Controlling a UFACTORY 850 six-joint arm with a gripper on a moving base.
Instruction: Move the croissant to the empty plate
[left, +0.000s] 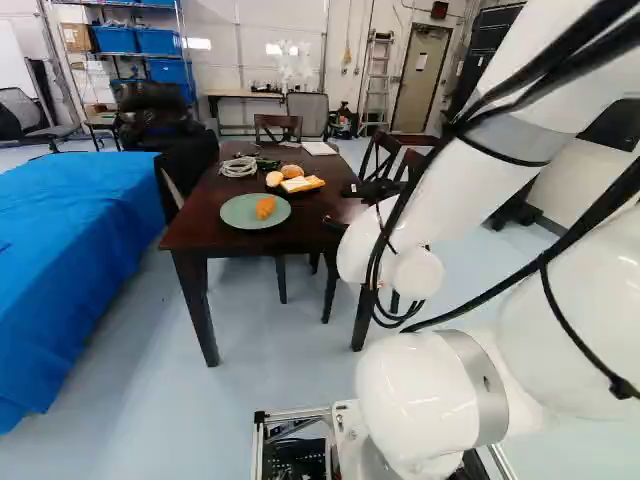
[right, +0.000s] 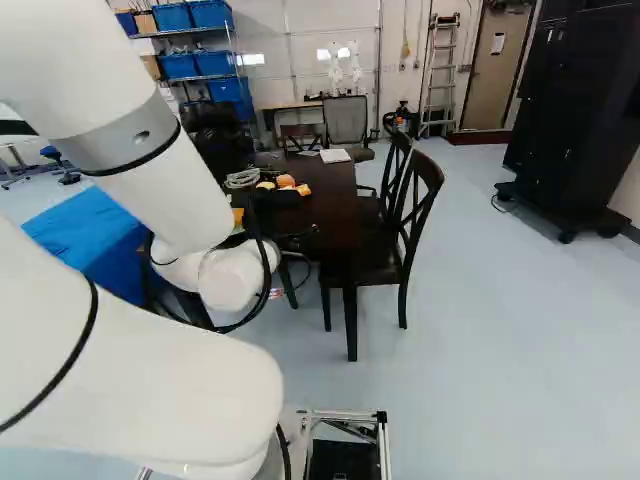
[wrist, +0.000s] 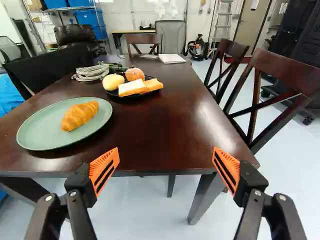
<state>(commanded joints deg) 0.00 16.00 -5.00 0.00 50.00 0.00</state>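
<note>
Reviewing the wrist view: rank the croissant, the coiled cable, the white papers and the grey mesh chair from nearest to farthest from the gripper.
From the gripper:
1. Croissant: ahead and left, on the green plate.
2. Coiled cable: farther ahead, also left.
3. White papers: toward the table's far end.
4. Grey mesh chair: beyond the table.

Dk table (wrist: 170, 125) & chairs (wrist: 287, 75) on lt-blue flr (right: 480, 350).

Rests, as a whole golden-brown croissant (wrist: 80, 116) with a ridged crust, near the middle of a round, pale green plate (wrist: 37, 132). Lies flat beneath it, smooth and shallow, near the edge of a dark wooden table (wrist: 165, 130).
</note>
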